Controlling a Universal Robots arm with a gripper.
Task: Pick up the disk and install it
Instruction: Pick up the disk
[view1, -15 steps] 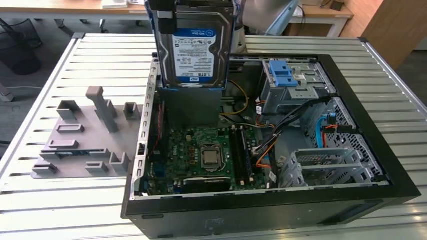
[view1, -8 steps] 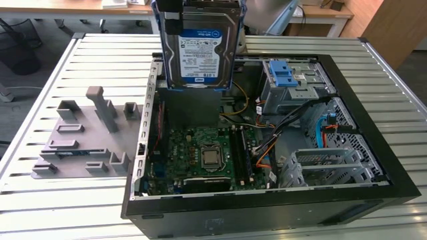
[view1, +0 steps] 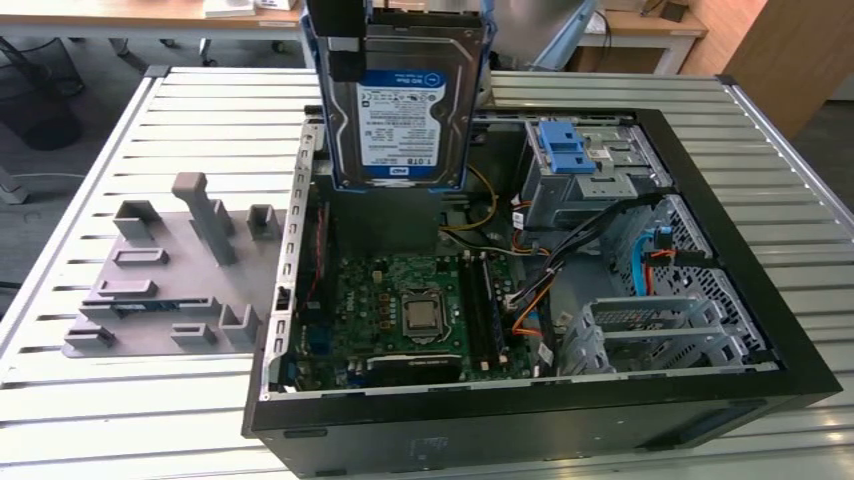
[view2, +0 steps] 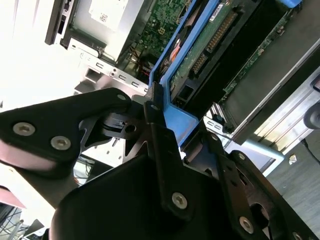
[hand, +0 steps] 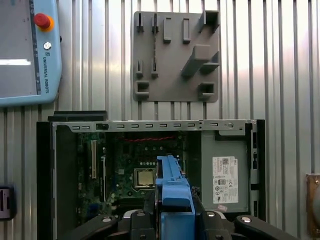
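The disk hangs upright in the air over the far part of the open computer case. It is a silver drive with a white-and-blue label in a blue carrier frame. My gripper is shut on its upper edge. In the second wrist view the black fingers clamp the blue frame, and the drive's green circuit side faces the camera. In the first wrist view the blue frame sticks out from the gripper above the motherboard.
Inside the case are a motherboard, a drive cage with a blue bracket, loose cables and a grey box with a white sticker. A grey fixture plate lies on the slatted table at the exterior view's left. A teach pendant lies nearby.
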